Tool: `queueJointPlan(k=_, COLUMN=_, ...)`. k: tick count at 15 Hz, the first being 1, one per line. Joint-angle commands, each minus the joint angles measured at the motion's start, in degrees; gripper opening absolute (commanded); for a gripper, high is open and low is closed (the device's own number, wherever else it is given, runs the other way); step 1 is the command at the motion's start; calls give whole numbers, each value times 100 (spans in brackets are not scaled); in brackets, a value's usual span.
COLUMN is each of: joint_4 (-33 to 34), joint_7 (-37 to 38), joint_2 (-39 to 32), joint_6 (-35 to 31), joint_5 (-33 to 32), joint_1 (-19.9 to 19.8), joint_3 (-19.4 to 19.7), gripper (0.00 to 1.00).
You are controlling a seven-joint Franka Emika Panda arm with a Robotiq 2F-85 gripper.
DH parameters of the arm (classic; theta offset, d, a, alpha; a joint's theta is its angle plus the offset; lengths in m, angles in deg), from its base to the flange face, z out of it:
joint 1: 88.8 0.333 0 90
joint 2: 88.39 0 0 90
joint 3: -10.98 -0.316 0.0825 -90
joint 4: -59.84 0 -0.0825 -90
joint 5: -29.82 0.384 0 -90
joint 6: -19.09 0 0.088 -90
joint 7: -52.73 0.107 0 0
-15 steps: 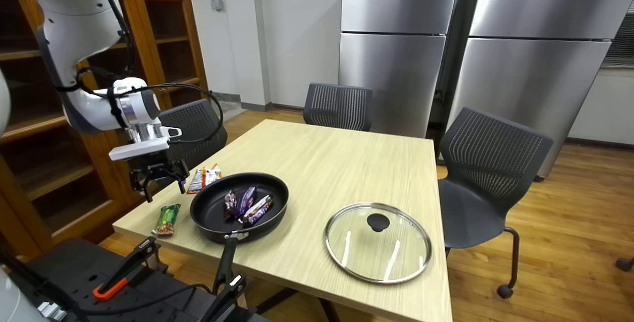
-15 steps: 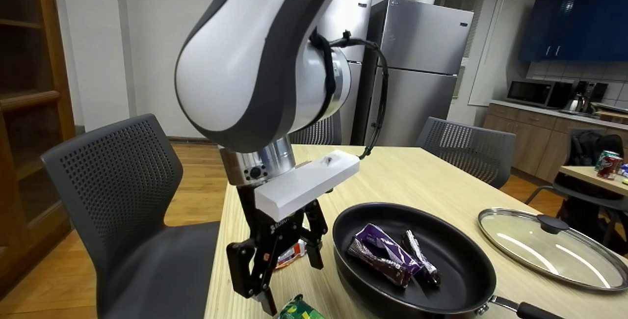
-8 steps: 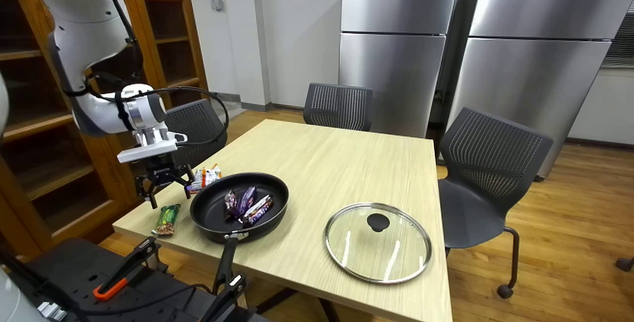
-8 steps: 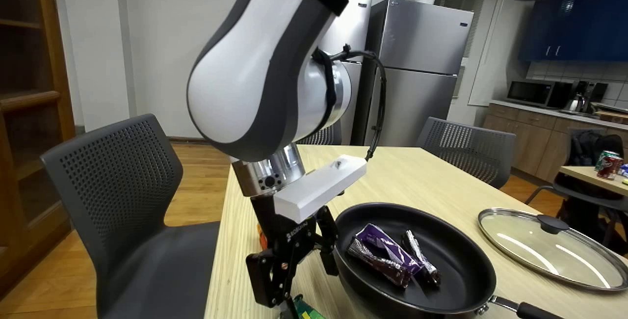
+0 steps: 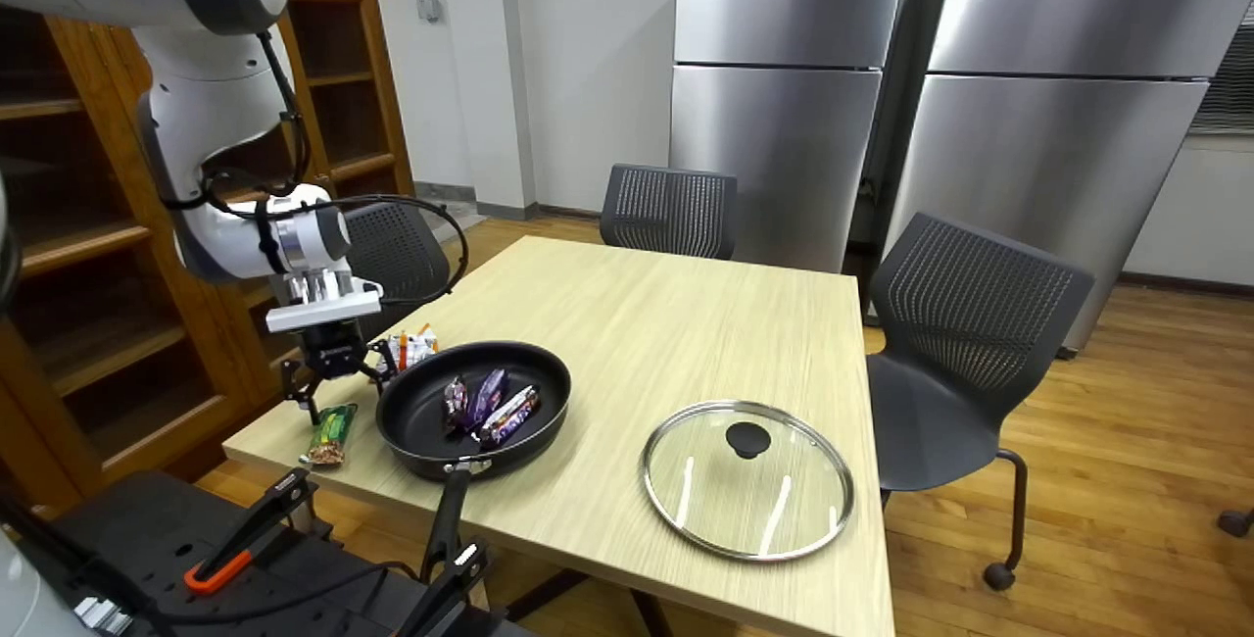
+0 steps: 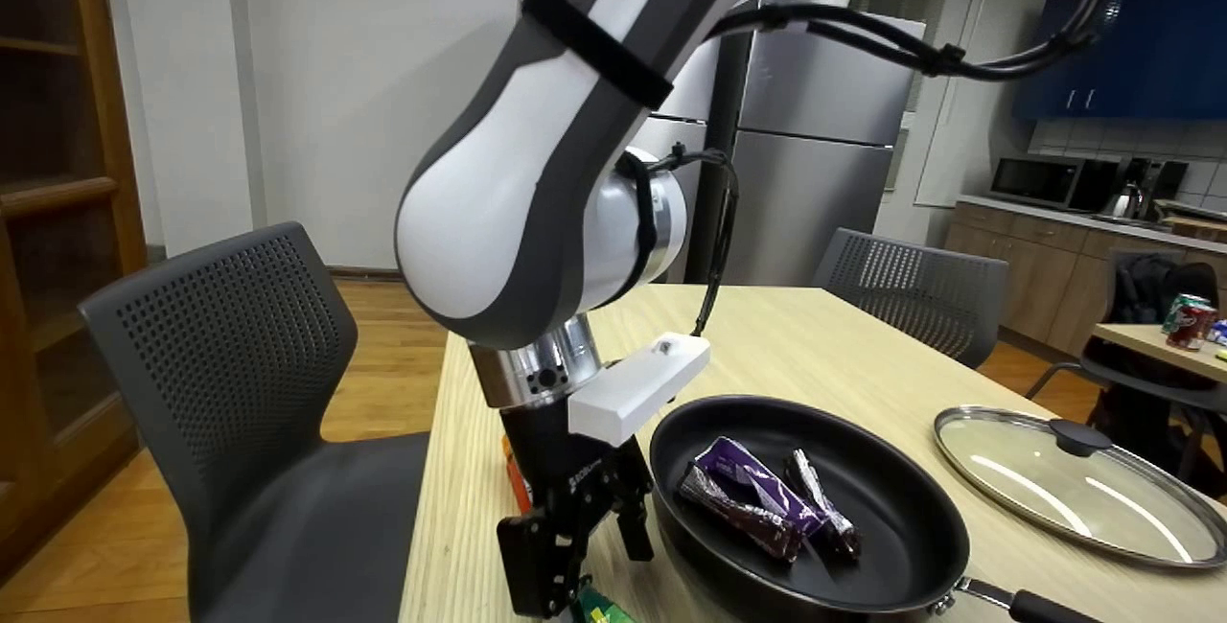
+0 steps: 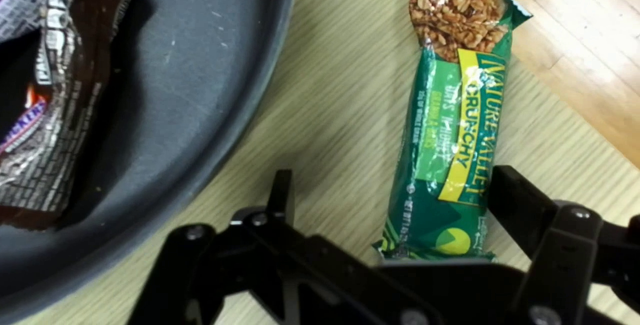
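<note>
The gripper (image 7: 391, 180) points downward, its two black fingers (image 7: 280, 197) standing well apart, with the wrist (image 5: 318, 235) immediately above it and the white-and-grey arm (image 6: 566, 115) noted bent above both.

Wrist view: free tabletop strip (image 7: 345, 80) is running between black pan (image 7: 200, 65) and green bar (image 7: 450, 130). Gripper (image 7: 391, 185) is standing jaws-apart: pan-side finger (image 7: 280, 197) is overhanging strip, opposite finger (image 7: 520, 210) is crowding bar's edge, contact unclear. Pan wall is blocking beyond.

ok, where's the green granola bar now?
In the wrist view, the granola bar lies on the table right of centre, lower end showing between the open fingers, pan to its left.
</note>
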Motion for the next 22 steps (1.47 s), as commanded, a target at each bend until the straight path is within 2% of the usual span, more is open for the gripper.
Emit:
queueJointPlan(k=1, joint_4=308, joint_7=-349, joint_2=-149, joint_6=330, joint_5=-2, joint_1=-115, joint_3=-210, gripper=100)
queueJointPlan(k=8, joint_4=284, joint_7=-286, joint_2=-61, joint_6=698, joint_5=19, joint_1=-60, joint_3=-267, gripper=100)
queueJointPlan(k=9, joint_4=294, joint_7=-280, joint_2=-69, joint_6=724, joint_5=33, joint_1=-69, joint_3=-277, gripper=75)
queueJointPlan(k=10, joint_4=307, joint_7=-295, joint_2=-78, joint_6=746, joint_5=32, joint_1=-76, joint_3=-284, gripper=74)
queueJointPlan(k=11, joint_4=350, joint_7=-309, joint_2=-107, joint_6=781, joint_5=27, joint_1=-73, joint_3=-283, gripper=68)
queueJointPlan(k=17, joint_4=476, joint_7=-451, joint_2=-186, joint_6=884, joint_5=19, joint_1=-132, joint_3=-302, gripper=19)
queueJointPlan(k=18, joint_4=496, joint_7=-473, joint_2=-197, joint_6=888, joint_5=16, joint_1=-140, joint_3=-300, gripper=14)
queueJointPlan(k=22, joint_4=595, joint_7=-666, joint_2=-250, joint_6=927, joint_5=10, joint_1=-214, joint_3=-307, gripper=14)
